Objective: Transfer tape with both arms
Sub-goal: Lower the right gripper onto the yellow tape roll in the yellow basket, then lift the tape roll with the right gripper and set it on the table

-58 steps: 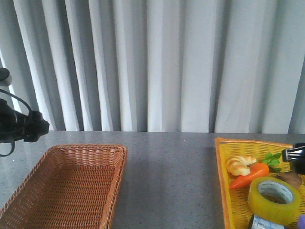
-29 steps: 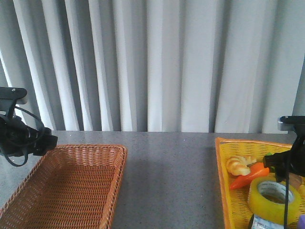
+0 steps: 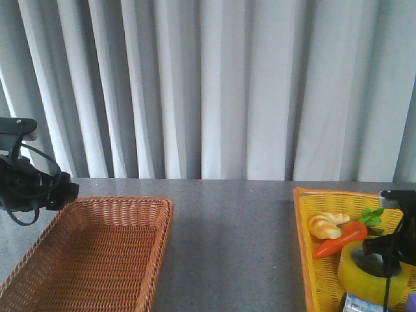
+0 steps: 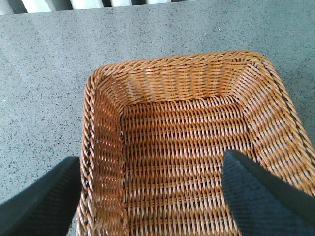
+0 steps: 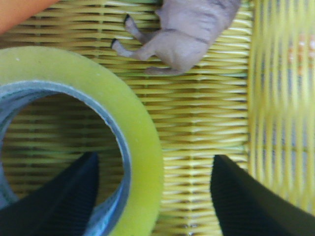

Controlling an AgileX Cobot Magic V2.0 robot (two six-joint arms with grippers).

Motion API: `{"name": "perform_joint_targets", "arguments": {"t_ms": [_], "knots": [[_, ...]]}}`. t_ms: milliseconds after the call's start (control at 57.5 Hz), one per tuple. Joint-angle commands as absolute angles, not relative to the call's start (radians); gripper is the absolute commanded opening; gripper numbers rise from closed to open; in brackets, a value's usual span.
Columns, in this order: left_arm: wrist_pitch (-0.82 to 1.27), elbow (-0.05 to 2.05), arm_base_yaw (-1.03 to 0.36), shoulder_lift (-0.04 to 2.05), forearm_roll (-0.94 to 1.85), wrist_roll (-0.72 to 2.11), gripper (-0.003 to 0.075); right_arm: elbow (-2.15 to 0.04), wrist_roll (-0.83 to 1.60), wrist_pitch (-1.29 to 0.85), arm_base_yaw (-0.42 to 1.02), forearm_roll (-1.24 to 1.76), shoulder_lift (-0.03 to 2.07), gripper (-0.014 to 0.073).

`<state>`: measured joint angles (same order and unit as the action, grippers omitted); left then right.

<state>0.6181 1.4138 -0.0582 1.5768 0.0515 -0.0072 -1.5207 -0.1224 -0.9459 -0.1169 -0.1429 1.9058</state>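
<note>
The yellow tape roll lies flat in the yellow tray at the right; in the right wrist view the tape fills the left side. My right gripper is open and low over the roll. One finger is inside the core and the other outside, so the jaws straddle the roll's wall without closing on it. The right arm covers part of the roll in the front view. My left gripper is open and empty above the brown wicker basket. The left arm hovers at the far left.
In the yellow tray lie a carrot, a croissant, green leaves and a small tan animal figure. A silvery-blue cylinder lies at the tray's front. The brown basket stands at the left on the grey table.
My right arm has come in over the tray and dropped onto the tape roll, now straddling its wall. My left arm came down a little over the basket.
</note>
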Motion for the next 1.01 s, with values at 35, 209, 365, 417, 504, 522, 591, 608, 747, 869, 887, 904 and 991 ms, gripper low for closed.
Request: {"name": "perform_joint_targets", "arguments": {"t_ms": [35,209,365,417,504,522,591,608,747,869,887,904,991], "knots": [[0.550,1.448,-0.063,1.540,0.058,-0.016,0.0555,-1.553,-0.111,-0.889,-0.123,-0.152,1.877,0.0311],[0.552,1.448,-0.063,1.539,0.058,-0.016,0.0555,-1.553,-0.052,-0.879,-0.123,-0.153,1.888,0.0082],[0.559,1.448,-0.063,1.539,0.058,-0.016,0.0555,-1.601,-0.015,-0.910,-0.123,-0.151,1.888,-0.0009],[0.558,1.448,-0.063,1.539,0.058,-0.015,0.0555,-1.644,0.000,-0.949,-0.123,-0.143,1.888,-0.0008],[0.550,1.448,-0.063,1.539,0.058,-0.016,0.0555,-1.745,0.029,-1.034,-0.121,-0.087,1.888,-0.0006],[0.546,1.448,-0.063,1.539,0.058,-0.016,0.0555,-1.765,0.043,-1.050,-0.120,-0.067,1.888,-0.0006],[0.542,1.448,-0.063,1.539,0.058,-0.016,0.0555,-1.855,0.082,-1.104,-0.110,0.000,1.884,-0.0005],[0.542,1.448,-0.063,1.539,0.058,-0.016,0.0555,-1.873,0.089,-1.109,-0.107,0.016,1.882,-0.0005],[0.542,1.448,-0.063,1.539,0.058,-0.016,0.0555,-1.989,0.119,-1.093,-0.024,0.073,1.849,-0.0005],[0.542,1.448,-0.063,1.539,0.058,-0.016,0.0555,-2.039,0.145,-1.092,0.103,0.041,1.841,-0.0005],[0.542,1.448,-0.063,1.539,0.058,-0.016,0.0555,-2.039,0.154,-1.093,0.128,0.038,1.842,-0.0005],[0.542,1.448,-0.063,1.539,0.058,-0.016,0.0555,-2.039,0.161,-1.093,0.145,0.037,1.845,-0.0005],[0.544,1.448,-0.063,1.539,0.058,-0.016,0.0555,-2.039,0.203,-1.092,0.236,0.035,1.873,-0.0005]]}}
